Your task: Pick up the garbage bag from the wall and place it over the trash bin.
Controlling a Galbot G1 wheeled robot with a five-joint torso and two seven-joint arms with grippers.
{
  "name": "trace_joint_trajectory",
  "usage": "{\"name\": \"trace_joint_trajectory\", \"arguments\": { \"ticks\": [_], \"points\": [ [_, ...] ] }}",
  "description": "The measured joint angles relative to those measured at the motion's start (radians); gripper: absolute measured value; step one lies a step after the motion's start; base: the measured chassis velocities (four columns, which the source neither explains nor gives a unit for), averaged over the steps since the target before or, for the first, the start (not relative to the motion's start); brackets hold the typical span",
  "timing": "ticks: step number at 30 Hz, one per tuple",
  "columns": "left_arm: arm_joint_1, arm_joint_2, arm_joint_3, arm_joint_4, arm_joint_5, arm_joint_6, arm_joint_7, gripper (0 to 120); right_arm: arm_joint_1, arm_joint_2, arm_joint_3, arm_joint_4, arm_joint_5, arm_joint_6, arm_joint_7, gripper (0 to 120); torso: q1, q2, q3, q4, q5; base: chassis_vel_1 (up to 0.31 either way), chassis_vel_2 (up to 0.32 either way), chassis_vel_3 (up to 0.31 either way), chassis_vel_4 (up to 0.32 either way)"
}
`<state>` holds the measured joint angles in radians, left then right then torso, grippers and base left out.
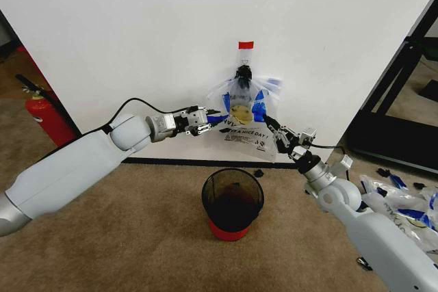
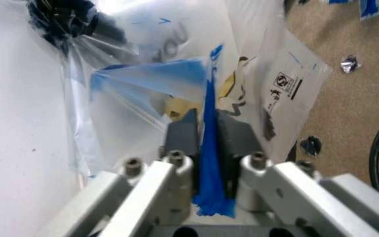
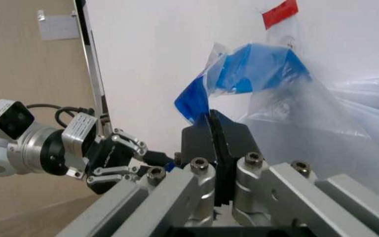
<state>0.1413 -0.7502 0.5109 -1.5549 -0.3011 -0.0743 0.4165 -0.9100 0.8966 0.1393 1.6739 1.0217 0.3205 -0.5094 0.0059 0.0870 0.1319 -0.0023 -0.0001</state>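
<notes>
A big plain white panel (image 1: 137, 25) fills the back of the scene, evenly lit, with a black baseboard (image 1: 171, 162) running along its foot. Below it spreads brown carpet (image 1: 123, 237), flat and short-piled. Over on the left edge, a red fire extinguisher (image 1: 46, 117) stands on the floor beside the panel's end, its black hose curling at the top. On the right, a black metal frame (image 1: 400, 94) rises at an angle past the panel's edge, its base resting on the carpet. Near that frame a loose scatter of clear and blue plastic bags (image 1: 404, 203) lies on the floor, with a few small dark scraps (image 1: 260, 171) by the baseboard.
</notes>
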Motion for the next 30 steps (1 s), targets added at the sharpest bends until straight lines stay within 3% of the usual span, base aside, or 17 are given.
{"name": "trace_joint_trajectory", "arguments": {
  "ticks": [3,11,15,18,21,30],
  "points": [
    [0.016,0.003,-0.016,-0.009,-0.002,-0.006,0.000,0,-0.003,-0.004,0.000,0.004,0.000,0.001,0.002,0,0.000,0.000,0.000,-0.0001,0.0001,0.000,0.000,0.000,0.000],
    [0.109,0.027,-0.077,-0.056,-0.059,-0.032,-0.043,0,-0.033,-0.024,0.001,0.017,0.009,0.006,0.013,0,0.000,0.000,0.000,0.0000,0.0003,0.000,0.000,0.000,0.000],
    [0.250,0.044,-0.158,-0.086,-0.139,-0.050,-0.121,0,-0.096,-0.060,0.001,0.034,0.036,0.006,0.013,0,0.000,0.000,0.000,0.0000,0.0003,0.000,0.000,0.000,0.000],
    [0.492,0.071,-0.346,-0.150,-0.198,-0.060,-0.176,0,-0.223,-0.155,0.002,0.078,0.068,0.007,0.000,0,0.000,0.000,0.000,0.0000,0.0001,0.000,0.000,0.000,0.000],
    [0.682,0.080,-0.467,-0.204,-0.202,-0.069,-0.197,0,-0.297,-0.197,-0.009,0.081,0.040,0.019,-0.043,0,0.000,0.000,0.000,0.0008,0.0000,0.000,0.000,0.000,0.000],
    [0.770,0.007,-0.526,-0.280,-0.223,-0.076,-0.303,0,-0.344,-0.187,0.004,0.130,0.011,0.045,-0.049,0,0.000,0.000,0.000,-0.0004,0.0004,0.000,0.000,0.000,0.000]
  ]
}}
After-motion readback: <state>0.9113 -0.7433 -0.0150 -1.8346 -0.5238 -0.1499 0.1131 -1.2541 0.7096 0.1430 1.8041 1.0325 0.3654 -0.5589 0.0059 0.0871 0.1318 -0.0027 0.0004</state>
